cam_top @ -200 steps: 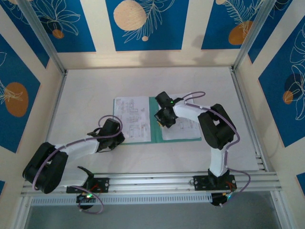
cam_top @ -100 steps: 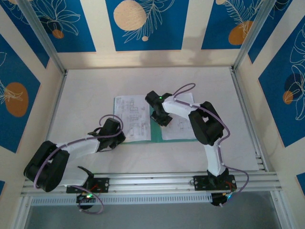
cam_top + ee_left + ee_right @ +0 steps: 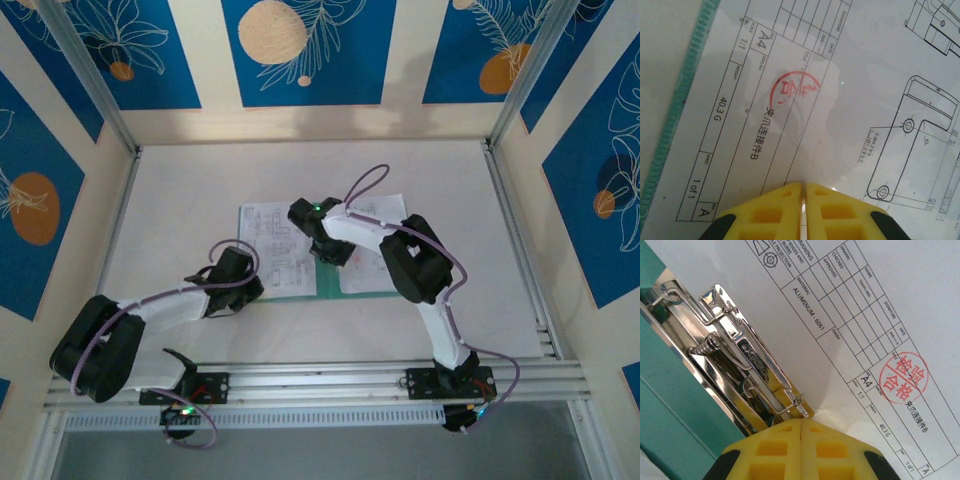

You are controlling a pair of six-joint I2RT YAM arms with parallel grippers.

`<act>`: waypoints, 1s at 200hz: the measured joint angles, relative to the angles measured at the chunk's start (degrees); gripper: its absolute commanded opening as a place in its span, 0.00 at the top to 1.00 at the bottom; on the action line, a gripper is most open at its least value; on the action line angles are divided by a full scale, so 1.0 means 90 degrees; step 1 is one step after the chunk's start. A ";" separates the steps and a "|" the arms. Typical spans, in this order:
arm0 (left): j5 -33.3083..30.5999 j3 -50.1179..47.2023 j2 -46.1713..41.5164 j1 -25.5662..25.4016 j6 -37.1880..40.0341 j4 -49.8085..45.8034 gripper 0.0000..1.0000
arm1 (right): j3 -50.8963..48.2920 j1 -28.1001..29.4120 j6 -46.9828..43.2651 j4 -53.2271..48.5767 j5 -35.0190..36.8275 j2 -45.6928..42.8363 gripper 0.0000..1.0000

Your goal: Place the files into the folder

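Under both pairs of jaws, printed files [image 3: 275, 240] are found lying on the open folder [image 3: 328, 278], one sheet on each leaf, so the task is judged largely done. Squaring the sheets, perhaps securing them under the clip, and closing the folder are judged to be left. The folder's cover is not yet shut.

At the bottom of the right wrist view, the right gripper [image 3: 801, 426] is seen with its yellow jaws pressed together and nothing held between them. Its tip is placed at the near end of the metal clip [image 3: 740, 360], at the edge of a sheet. Whether the clip is touched cannot be told.

At the bottom of the left wrist view, the left gripper [image 3: 804, 189] is shown with its jaws all but closed. Only a hairline gap is left and nothing is gripped. It is poised over the title block of the left-hand sheet, and contact cannot be confirmed. The folder's teal border is seen along the left edge of that view.

From above, the folder lies at the middle of the white table [image 3: 200, 180]. The right sheet's upper corner is seen slightly beyond the folder's top edge.
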 measured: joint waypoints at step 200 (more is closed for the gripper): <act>0.0573 0.0355 0.0432 0.0085 0.0262 -0.0109 0.78 | 0.0617 0.0612 -0.0131 -0.0933 0.1285 0.0668 1.00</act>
